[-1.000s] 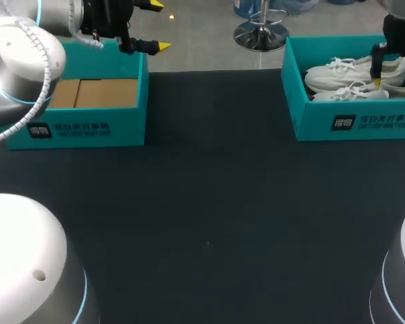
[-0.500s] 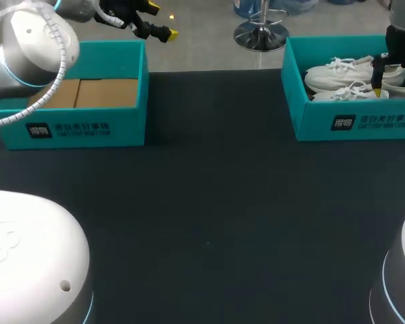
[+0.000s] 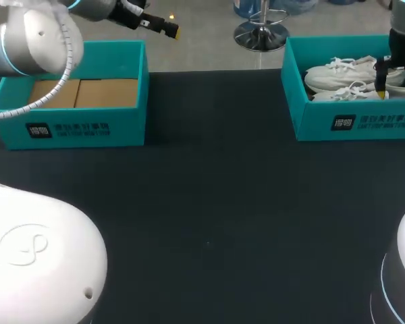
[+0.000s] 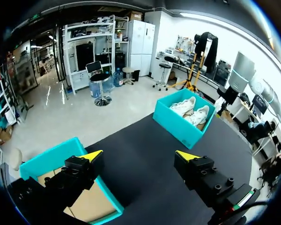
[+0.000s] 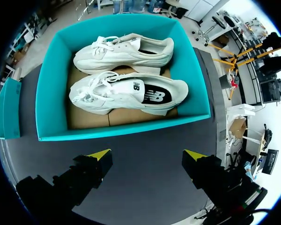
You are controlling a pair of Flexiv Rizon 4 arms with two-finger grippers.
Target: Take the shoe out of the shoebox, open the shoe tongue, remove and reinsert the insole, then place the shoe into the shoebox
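Two white shoes (image 3: 344, 74) lie side by side in the teal shoebox (image 3: 354, 121) at the table's back right. In the right wrist view the nearer shoe (image 5: 131, 91) shows its dark insole, and the farther shoe (image 5: 126, 51) lies behind it. My right gripper (image 5: 147, 153) hangs open above the box's near wall (image 5: 117, 129), touching nothing; in the head view the right gripper (image 3: 383, 84) is over the shoes. My left gripper (image 4: 139, 155) is open and empty, high over the back left, and the shoebox (image 4: 178, 126) lies far ahead of it. In the head view the left gripper (image 3: 165, 27) is beyond the table's far edge.
A second teal box (image 3: 74, 125) with a bare cardboard floor stands at the back left; the same box (image 4: 47, 161) sits under the left gripper's finger. Dark table mat (image 3: 209, 223) stretches between and in front of the two boxes.
My left arm has moved a little, carrying its gripper slightly sideways and down. The right gripper has shifted slightly over the shoes. Both stay open.
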